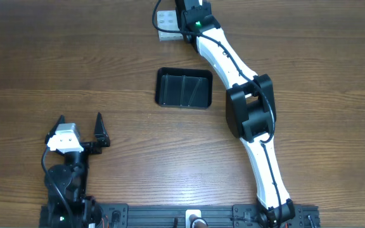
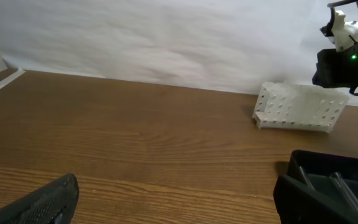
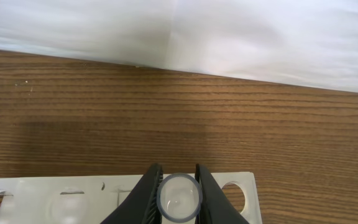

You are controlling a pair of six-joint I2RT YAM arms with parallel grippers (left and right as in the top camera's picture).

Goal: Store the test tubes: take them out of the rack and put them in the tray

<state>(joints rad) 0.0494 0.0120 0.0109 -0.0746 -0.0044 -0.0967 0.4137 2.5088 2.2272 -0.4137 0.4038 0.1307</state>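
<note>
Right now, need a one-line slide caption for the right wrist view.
Right gripper closed on a clear test tube at the white rack, wooden table and white backdrop beyond.

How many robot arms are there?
2. The left arm rests folded by its base; the right arm is stretched past the tray to the rack, its pincer around a tube.
</note>
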